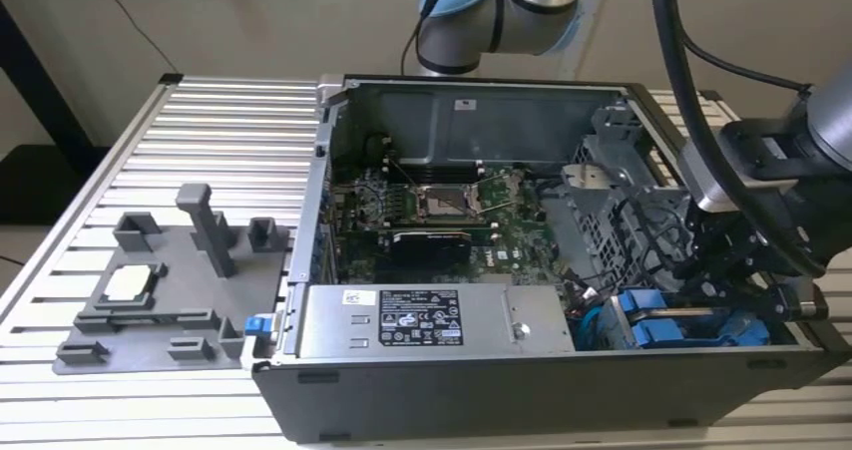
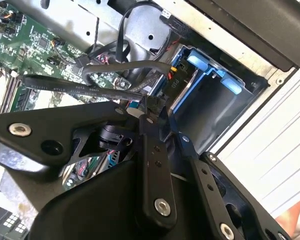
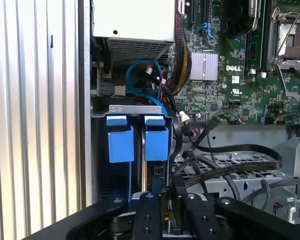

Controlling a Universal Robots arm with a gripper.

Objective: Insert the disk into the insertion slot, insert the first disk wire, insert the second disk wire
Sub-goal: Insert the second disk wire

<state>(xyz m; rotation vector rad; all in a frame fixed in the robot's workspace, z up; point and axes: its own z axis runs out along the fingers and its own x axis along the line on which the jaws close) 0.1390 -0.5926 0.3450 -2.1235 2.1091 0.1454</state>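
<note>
One open computer case [image 1: 533, 270] sits on a ribbed metal table [image 1: 213, 131].

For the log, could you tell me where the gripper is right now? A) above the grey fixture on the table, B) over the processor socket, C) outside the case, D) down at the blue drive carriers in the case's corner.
D: in the exterior view the gripper sits low inside the computer case, right by the blue drive carriers.
</note>
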